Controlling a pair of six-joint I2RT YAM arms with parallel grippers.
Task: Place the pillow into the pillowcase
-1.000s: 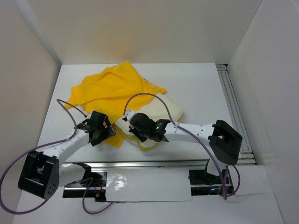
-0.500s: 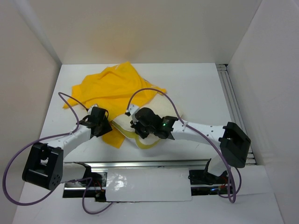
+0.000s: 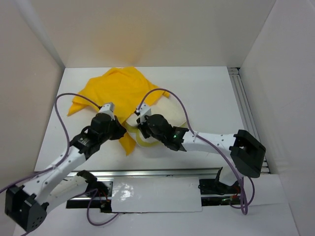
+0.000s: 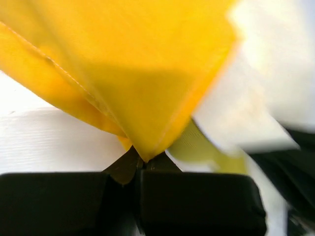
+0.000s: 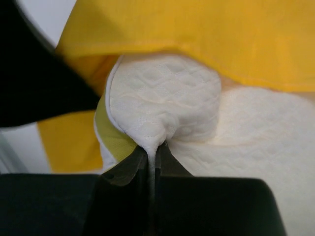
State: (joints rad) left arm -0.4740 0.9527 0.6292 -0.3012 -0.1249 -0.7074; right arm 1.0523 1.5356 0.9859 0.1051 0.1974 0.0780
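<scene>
While the overhead view hides both sets of fingertips beneath the wrists, the wrist cameras show them. The left gripper (image 4: pixel 142 164) is pinched tight on a corner of the yellow pillowcase (image 4: pixel 147 73), and the right gripper (image 5: pixel 152 150) is clamped on a bunched edge of the quilted cream pillow (image 5: pixel 167 103). Only from above does the layout show: the pillowcase lies crumpled toward the table's (image 3: pixel 206 93) back-left, draped over the pillow's left part, with both grippers close together at its near edge.
</scene>
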